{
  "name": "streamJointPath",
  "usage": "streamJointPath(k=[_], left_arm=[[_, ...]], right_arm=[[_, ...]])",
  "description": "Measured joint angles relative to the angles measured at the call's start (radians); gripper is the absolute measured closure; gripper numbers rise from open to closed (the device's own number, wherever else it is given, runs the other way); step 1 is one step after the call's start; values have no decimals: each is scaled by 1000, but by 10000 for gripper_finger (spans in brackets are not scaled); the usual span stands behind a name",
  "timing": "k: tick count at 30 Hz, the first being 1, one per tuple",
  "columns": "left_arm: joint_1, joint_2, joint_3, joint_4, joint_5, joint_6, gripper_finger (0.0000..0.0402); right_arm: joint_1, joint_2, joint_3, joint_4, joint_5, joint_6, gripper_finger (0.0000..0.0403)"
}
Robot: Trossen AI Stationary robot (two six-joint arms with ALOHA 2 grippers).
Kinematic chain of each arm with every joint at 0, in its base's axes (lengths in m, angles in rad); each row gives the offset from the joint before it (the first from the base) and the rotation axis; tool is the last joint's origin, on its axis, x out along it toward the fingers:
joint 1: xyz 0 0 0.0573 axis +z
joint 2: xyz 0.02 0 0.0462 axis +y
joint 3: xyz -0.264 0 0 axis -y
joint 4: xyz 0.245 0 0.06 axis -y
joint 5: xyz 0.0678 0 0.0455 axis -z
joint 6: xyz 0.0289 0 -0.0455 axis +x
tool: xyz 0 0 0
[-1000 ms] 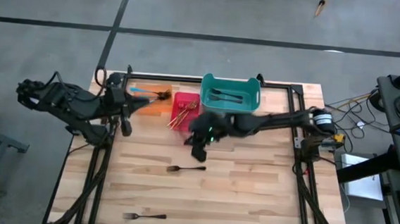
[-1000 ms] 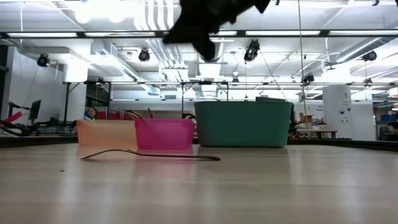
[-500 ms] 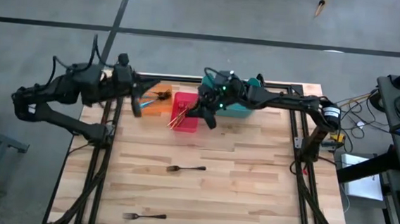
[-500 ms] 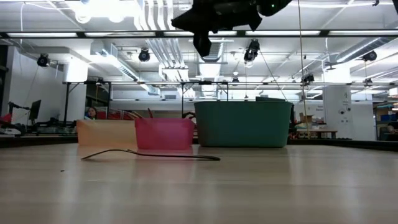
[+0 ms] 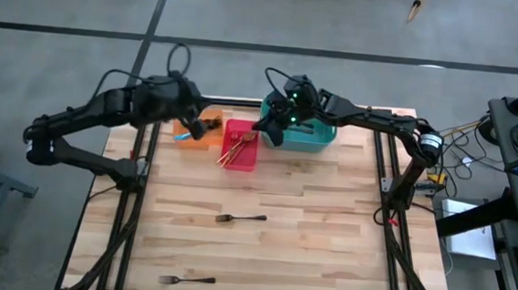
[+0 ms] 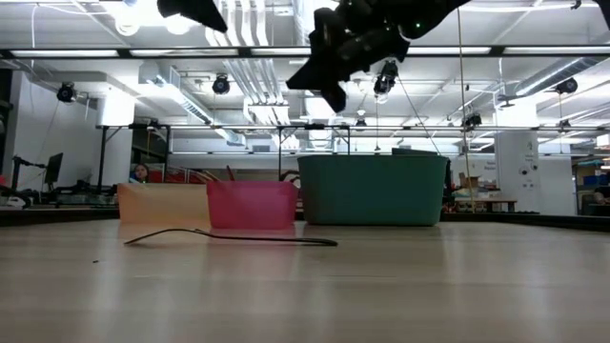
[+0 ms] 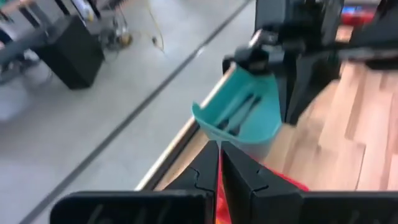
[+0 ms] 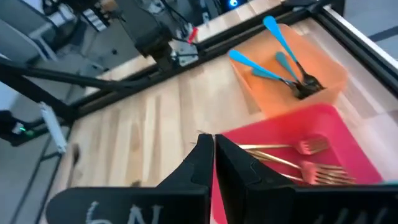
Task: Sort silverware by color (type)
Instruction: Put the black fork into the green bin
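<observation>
High view: my right gripper (image 5: 272,135) has swung from mid-bench up beside the teal bin (image 5: 319,129), jaws pressed together and empty; my left gripper (image 5: 190,125) is also shut and empty. Two dark forks (image 5: 240,219) wait below that bin.

Light: bright, even, from ceiling strip lamps (image 6: 286,50) in low view.
Shadows: soft, faint on surface (image 5: 260,255).
Blur: left wrist view smeared; others sharp.
</observation>
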Motion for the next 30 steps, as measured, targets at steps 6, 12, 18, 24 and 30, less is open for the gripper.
streamJointPath(k=[6, 12, 18, 24, 30], left_arm=[[0, 18, -84, -2, 76, -43, 400], [-3, -8, -263, -6, 200, -137, 400], [-73, -36, -507, 124, 304, -294, 401], [-205, -32, -661, 367, 334, -396, 401], [-268, -30, -707, 453, 330, -437, 402]], right_arm=[[6, 0, 0, -59, 70, -28, 394], [44, 0, 1, -191, 78, 105, 394], [155, 0, -30, -299, 142, 235, 394], [276, 1, -79, -282, 203, 163, 394], [384, 11, -84, -241, 281, 49, 373]])
